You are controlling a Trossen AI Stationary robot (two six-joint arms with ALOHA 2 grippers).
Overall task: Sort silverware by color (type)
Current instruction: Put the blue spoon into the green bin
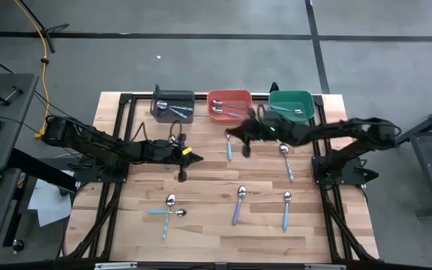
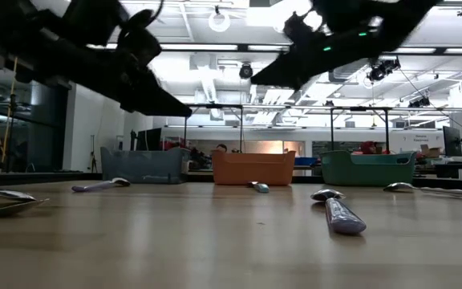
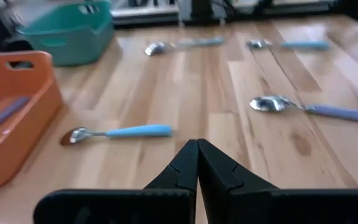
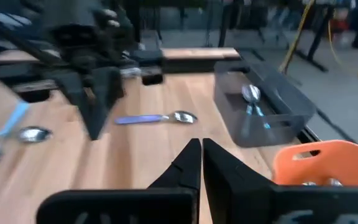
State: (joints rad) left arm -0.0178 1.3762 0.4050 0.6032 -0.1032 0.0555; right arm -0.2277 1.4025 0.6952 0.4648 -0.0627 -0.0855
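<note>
Spoons on the table: seven spoons lie on the wooden table (image 1: pixel 201 225). One with a light blue handle (image 1: pixel 229 148) lies just in front of the orange bin. One with a blue handle (image 1: pixel 286 162) lies in front of the teal bin. Four more lie in a row nearer the front edge: a lavender one (image 1: pixel 238 204), a light blue one (image 1: pixel 286 209) to its right, and at the left a crossed pair (image 1: pixel 167 211) with light blue handles, touching each other.
Spoon near left arm: one more spoon with a purple handle lies beside the grey bin, seen in the right wrist view (image 4: pixel 157 118).
Spoons in bins: the grey bin (image 1: pixel 172 106) holds some spoons with blue handles (image 1: pixel 177 111). The orange bin (image 1: pixel 229 104) holds spoons too, the handle colours are hard to tell. The teal bin (image 1: pixel 291 103) has at least one spoon (image 1: pixel 297 112) near its front wall.
Bins: the three stand in a row at the far edge, grey at left, orange in the middle, teal at right.
Left gripper (image 1: pixel 182 175): fingers pressed together with nothing between them, above the table in front of the grey bin.
Right gripper (image 1: pixel 232 133): fingers clenched together, holding nothing, above the table in front of the orange bin, near the light blue spoon.
</note>
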